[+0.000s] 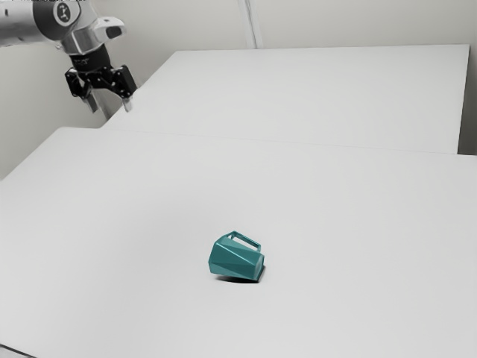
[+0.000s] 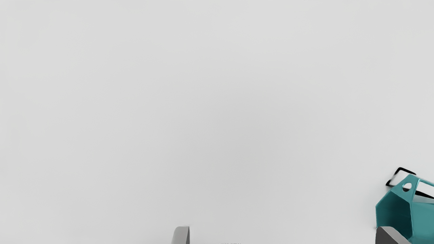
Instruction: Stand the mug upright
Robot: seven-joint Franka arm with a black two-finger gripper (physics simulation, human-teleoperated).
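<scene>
On the white table [image 1: 112, 224], the teal mug [image 1: 237, 257] lies tipped on its side, w/ its handle [image 1: 248, 240] up. The wrist view looks a bit into its dark mouth [image 2: 393, 213], & one finger [image 2: 390, 235] hides part of the mug there. A black shadow [image 1: 238, 280] sits under it. The gripper [image 1: 110, 107] is open, w/ its tips wide apart. It hangs up high near the exterior view's left, well apart fr. the mug. Past the table is one more white top [image 1: 313, 97], then a pale wall [image 1: 358, 22].
</scene>
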